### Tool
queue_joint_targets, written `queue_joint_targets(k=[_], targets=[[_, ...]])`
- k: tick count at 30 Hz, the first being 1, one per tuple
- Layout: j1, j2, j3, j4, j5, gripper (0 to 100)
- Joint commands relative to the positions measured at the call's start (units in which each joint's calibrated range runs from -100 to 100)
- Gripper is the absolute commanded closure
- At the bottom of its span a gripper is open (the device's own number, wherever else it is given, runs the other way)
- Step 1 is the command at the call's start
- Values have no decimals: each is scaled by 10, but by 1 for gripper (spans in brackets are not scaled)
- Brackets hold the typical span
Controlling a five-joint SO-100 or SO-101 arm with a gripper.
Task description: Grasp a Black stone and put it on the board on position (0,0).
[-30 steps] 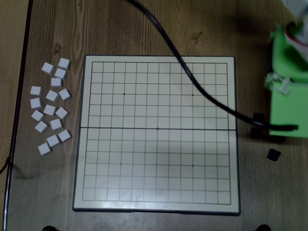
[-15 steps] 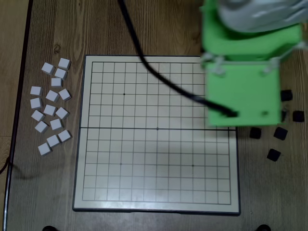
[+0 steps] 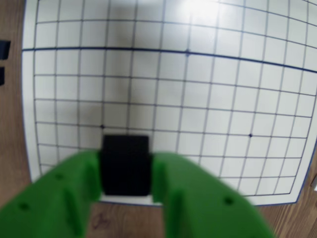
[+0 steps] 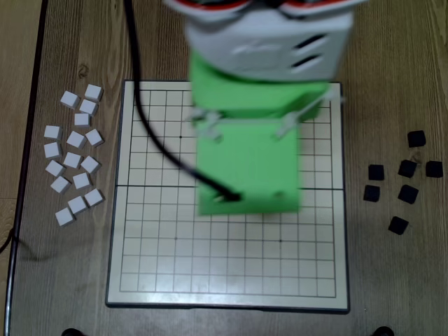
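In the wrist view my green gripper [image 3: 126,162] is shut on a Black stone [image 3: 125,168], a small matte black square block held between the two fingers. The stone shows in front of the board's [image 3: 198,79] lower edge, just below a small dot on the grid. The board is cream with thin dark lines and a dark middle seam. In the overhead view the green and white arm [image 4: 248,164] covers the middle and upper part of the board [image 4: 161,259], hiding the gripper and the held stone.
Several loose black stones [image 4: 402,182] lie on the wooden table right of the board, and two show at the wrist view's left edge [image 3: 4,49]. Several white blocks [image 4: 73,161] lie left of the board. A black cable [image 4: 143,126] crosses the board's upper left.
The arm has swung left from the table's right side to over the board's middle. The loose black stones on the right are now uncovered.
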Motion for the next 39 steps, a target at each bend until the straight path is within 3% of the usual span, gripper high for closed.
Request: queue_joint_targets(k=[1, 19, 39], targets=[[34, 15, -44, -17, 6, 94], [55, 48, 93, -143, 13, 94], [39, 67, 159, -212, 11, 94]])
